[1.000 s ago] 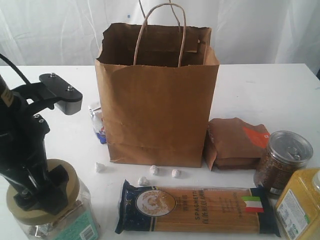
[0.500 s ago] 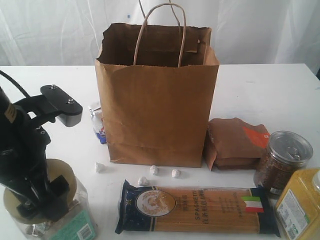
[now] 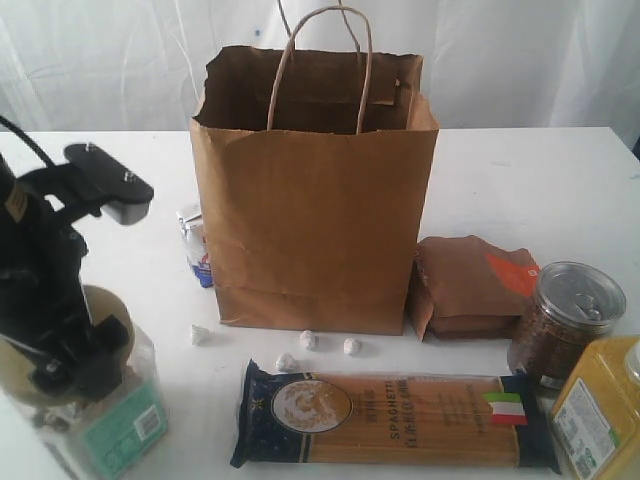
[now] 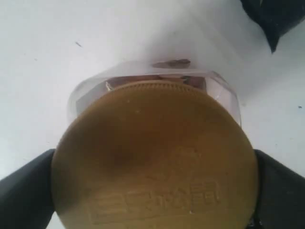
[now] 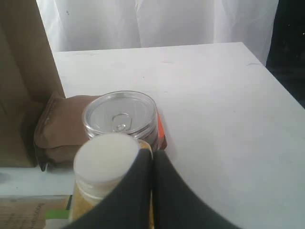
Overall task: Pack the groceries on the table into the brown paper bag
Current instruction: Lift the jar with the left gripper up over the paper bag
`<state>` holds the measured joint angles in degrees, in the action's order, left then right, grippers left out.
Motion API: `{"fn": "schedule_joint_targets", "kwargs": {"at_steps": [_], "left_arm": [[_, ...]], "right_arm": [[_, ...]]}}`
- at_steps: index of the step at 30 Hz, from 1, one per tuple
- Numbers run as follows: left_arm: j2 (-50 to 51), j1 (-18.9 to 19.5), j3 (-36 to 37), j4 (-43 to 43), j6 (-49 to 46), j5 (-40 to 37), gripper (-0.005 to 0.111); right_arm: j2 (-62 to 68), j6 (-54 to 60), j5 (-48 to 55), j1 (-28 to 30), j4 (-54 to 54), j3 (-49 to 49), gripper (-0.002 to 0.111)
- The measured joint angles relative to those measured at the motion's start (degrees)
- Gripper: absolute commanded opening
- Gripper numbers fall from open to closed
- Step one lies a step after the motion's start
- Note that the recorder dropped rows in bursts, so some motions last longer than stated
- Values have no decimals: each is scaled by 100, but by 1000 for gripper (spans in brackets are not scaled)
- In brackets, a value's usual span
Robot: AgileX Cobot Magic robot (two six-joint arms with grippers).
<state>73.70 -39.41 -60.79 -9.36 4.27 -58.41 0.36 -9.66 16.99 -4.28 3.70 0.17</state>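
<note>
White tabletop, white curtain behind; left tool is clamped round the lid of the tan-lidded clear jar, front-left of the brown paper bag; a second ago the jar was lower in view, now it's shifted up, so I reckon the lift's starting; can't see what's inside the bag; right tool is pinched shut, empty, over the white-capped bottle of yellow grains, front-right of the bag.
</note>
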Motion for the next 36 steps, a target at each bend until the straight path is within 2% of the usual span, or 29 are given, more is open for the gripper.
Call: {"fn": "schedule_joint_targets", "kwargs": {"at_steps": [4,10,18,24,36], "left_arm": [[-72,0,-706,-150,89,-193,0],[-177,0,-2145,-326,140,-605,0],[-198,0,-3882,-727,191,-641,0],[30,0,-4725,-738,271,-641,0],[922,0,-5752,-303,292,-618,0]], "right_arm": [[0,-24,0,0,0,0,0],[0,-24,0,0,0,0,0],[0,-34,0,0,0,0,0],[0,-34,0,0,0,0,0],[0,-34,0,0,0,0,0]]}}
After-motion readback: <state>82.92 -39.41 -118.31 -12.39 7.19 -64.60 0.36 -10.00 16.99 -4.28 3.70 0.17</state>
